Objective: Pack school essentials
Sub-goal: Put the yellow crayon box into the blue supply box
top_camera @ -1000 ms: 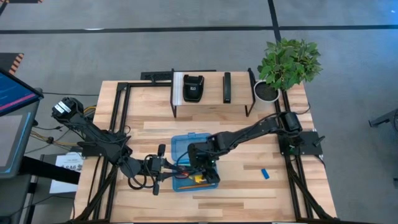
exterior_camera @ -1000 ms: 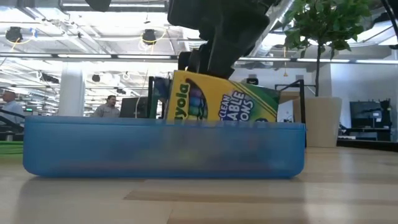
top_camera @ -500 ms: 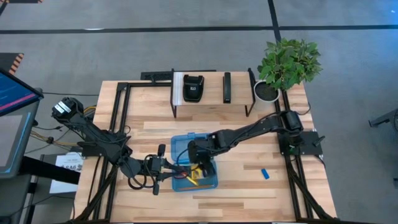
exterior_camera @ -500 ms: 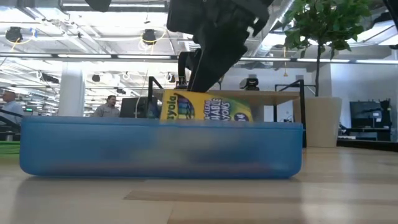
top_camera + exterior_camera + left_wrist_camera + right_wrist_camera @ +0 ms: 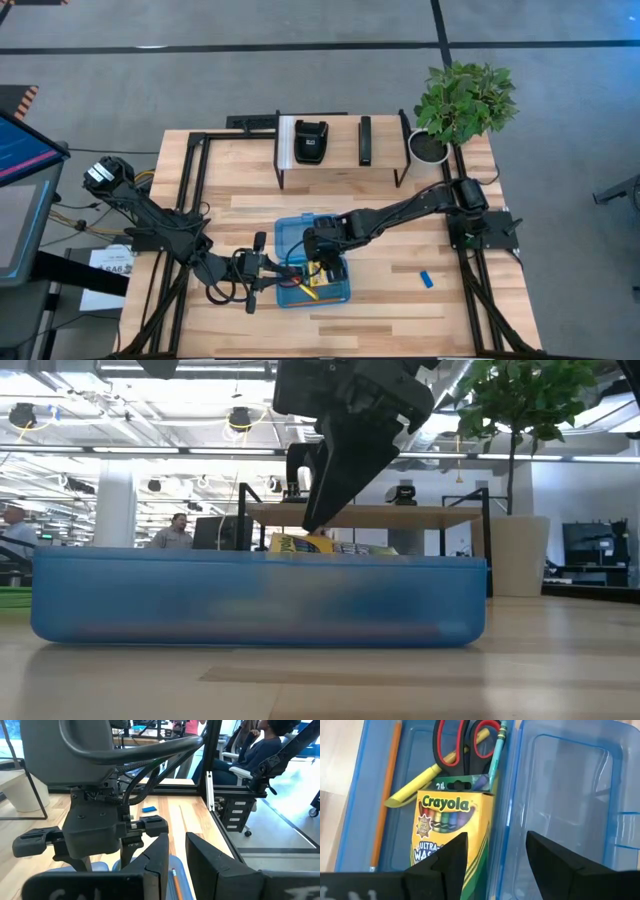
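Note:
A blue case (image 5: 295, 240) lies open at mid-table, its lid on the far side. In its tray lie the yellow crayon box (image 5: 452, 820), face up, red-handled scissors (image 5: 465, 745), a yellow marker (image 5: 415, 785) and an orange pencil (image 5: 385, 795). My right gripper (image 5: 497, 865) slants down over the tray with its fingers wide apart, astride the crayon box's long far edge. My left gripper (image 5: 270, 271) points level at the case's left end, its fingers nearly together. A small blue eraser (image 5: 426, 279) lies on the table right of the case. My left gripper comes level from the table's left at the case's left end, and blue plastic (image 5: 178, 870) shows between its fingers. The fingers hide which part they have. The case stays flat on the table. My right gripper has one finger (image 5: 445, 862) over the crayon box's face near its right end. In the low view that fingertip (image 5: 313, 528) comes down to the box's top. Whether it touches the box, I cannot tell.
A low shelf (image 5: 340, 120) at the far edge carries a black boxy device (image 5: 311, 142) and a slim dark bar (image 5: 365, 140). A potted plant (image 5: 462, 100) stands at the far right corner. People sit beyond the table (image 5: 260, 745). Bare wood lies right of the case.
My right gripper has tipped toward the table's far edge. The crayon box, which stood tilted on its long side well above the case's rim, has been laid over into the tray. It now lies face up and barely shows above the rim.

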Tool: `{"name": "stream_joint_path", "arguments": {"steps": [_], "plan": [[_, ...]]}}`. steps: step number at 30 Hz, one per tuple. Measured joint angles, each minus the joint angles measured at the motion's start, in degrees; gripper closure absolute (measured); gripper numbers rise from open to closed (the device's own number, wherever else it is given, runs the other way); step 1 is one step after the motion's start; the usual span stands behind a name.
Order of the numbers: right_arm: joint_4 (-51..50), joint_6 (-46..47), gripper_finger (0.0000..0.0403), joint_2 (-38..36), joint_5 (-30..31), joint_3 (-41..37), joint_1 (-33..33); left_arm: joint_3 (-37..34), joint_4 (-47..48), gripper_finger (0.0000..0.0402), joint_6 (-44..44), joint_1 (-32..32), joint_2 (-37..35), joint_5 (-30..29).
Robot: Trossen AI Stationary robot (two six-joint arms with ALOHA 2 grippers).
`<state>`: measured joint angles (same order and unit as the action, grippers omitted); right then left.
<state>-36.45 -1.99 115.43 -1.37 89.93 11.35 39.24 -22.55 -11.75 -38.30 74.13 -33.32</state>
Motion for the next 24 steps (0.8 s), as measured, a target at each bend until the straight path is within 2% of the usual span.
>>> {"name": "stream_joint_path", "arguments": {"steps": [3,8,12,15,20,24], "plan": [[0.0,0.0,0.0184,0.0,-0.3,0.0,0.7,0.0,0.0,0.0349,0.0,0.0,0.0,0.0],[0.0,0.5,0.0187,0.0,-5.5,0.0,2.6,0.0,0.0,0.0349,0.0,0.0,0.0,0.0],[0.0,1.9,0.0192,0.0,-6.1,0.0,4.1,0.0,0.0,0.0349,0.0,0.0,0.0,0.0],[0.0,1.9,0.0194,0.0,-5.6,0.0,4.8,0.0,-0.3,0.0349,0.0,0.0,0.0,0.0],[-0.3,2.5,0.0195,-0.1,-1.2,0.0,3.9,0.0,-0.5,0.0349,0.0,0.0,0.0,0.0],[-1.3,6.3,0.0194,0.1,-0.7,0.0,1.8,0.0,-0.5,0.0349,0.1,0.0,0.0,0.0]]}}
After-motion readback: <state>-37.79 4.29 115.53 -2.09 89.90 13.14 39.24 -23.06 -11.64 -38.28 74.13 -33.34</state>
